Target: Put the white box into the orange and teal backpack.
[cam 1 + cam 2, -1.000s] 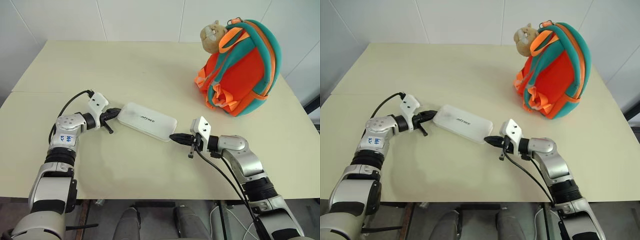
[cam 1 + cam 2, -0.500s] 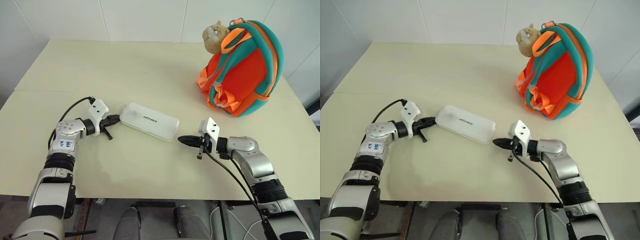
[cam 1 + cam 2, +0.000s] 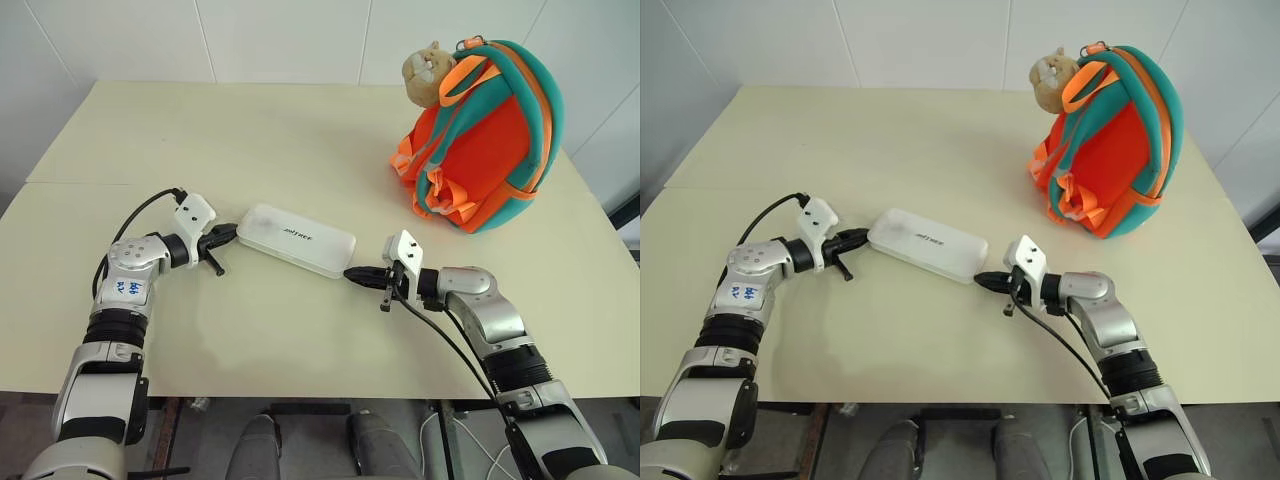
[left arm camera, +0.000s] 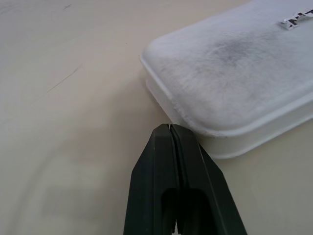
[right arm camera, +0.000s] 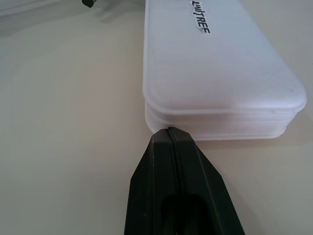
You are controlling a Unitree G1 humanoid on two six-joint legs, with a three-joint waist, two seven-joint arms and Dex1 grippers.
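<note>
White hard box (image 3: 297, 240) looks light and slippery; both clenched hands, left hand (image 3: 232, 236) and right hand (image 3: 352, 273), press its ends.

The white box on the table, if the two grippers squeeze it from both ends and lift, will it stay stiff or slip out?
The white box looks like a rigid moulded case, so it probably won't bend. Its smooth walls and rounded corners could let the shut left gripper and right gripper slip off. Lying flat and long, it should slide rather than tip.
</note>
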